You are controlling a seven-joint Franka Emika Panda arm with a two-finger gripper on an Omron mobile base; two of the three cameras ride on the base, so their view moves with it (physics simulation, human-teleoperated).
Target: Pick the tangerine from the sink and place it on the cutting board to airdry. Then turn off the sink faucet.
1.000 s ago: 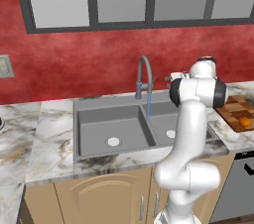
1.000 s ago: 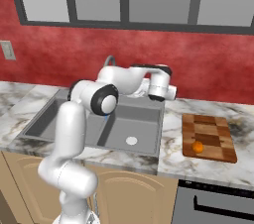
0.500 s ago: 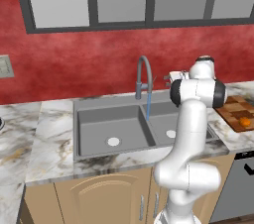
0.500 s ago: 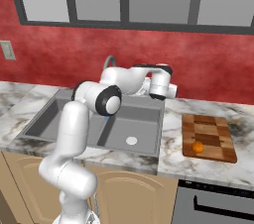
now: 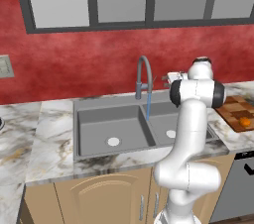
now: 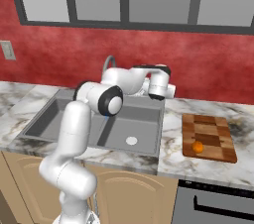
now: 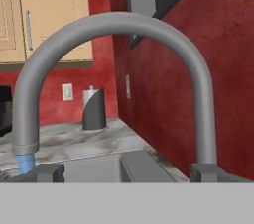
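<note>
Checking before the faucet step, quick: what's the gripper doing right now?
Gripper: open, holding nothing, beside the sink faucet.

Paper-towel holder [image 7: 93, 110] on marble counter [image 5: 44, 134]

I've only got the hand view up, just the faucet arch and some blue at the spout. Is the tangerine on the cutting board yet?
Observer: Yes. The tangerine sits on the cutting board, on the counter right of the sink.
Operator: Is anything else left in the basins?
Observer: Only a white drain disc in each basin.
Operator: Is the water really running?
Observer: A thin blue stream falls from the sink faucet to the sink's central divider.
Operator: Where is the hand relative to the faucet?
Observer: The gripper is level with the arch, just to its right in the left base view, not touching it.
</note>
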